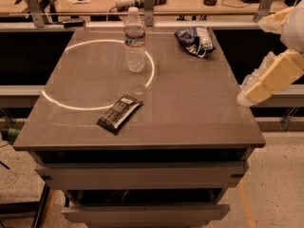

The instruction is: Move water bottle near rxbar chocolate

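**Hovering off the bench's (199, 108) right edge**

End effector (249, 93) out there, wide open. Water bottle (135, 42) upright at far middle, well apart from rxbar chocolate (119, 114) lying flat near left.

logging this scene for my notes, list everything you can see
water bottle: 1, clear with white cap, upright, back of tabletop, left of centre
rxbar chocolate: 1, black, flat, front left
chip bag: 1, blue and white, back right
light ring: 1, white, left half of tabletop, around the bottle
cabinet: 1, grey top, drawers below
workbench: 1, tan, behind, cluttered
gripper: 1, pale, beyond the cabinet's right edge, touching nothing
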Robot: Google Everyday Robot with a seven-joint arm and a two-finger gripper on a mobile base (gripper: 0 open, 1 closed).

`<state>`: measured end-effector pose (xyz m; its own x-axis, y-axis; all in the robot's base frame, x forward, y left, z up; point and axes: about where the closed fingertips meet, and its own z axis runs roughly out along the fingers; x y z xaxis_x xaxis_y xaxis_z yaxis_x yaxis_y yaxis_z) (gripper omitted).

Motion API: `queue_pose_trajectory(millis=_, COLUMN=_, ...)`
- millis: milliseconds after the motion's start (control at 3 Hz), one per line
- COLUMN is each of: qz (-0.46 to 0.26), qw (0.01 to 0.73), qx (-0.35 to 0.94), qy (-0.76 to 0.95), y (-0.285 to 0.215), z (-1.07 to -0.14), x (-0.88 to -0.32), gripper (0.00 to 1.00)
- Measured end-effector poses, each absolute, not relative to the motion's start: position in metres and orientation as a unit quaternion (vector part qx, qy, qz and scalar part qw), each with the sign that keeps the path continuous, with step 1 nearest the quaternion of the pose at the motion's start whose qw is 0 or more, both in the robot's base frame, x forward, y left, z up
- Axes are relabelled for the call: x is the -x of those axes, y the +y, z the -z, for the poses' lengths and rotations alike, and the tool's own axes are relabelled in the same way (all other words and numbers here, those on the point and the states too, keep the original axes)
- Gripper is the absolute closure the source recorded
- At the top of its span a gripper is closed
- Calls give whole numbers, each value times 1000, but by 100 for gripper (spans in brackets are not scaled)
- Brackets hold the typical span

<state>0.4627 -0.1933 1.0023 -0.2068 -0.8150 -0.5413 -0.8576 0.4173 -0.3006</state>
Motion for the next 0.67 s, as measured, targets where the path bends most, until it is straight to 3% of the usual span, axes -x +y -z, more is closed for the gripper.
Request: queue_pose_trajectory(millis=667, qz=-151, qw=462, qx=473, qy=735, y=-154, z=-983, x=-512, gripper=0)
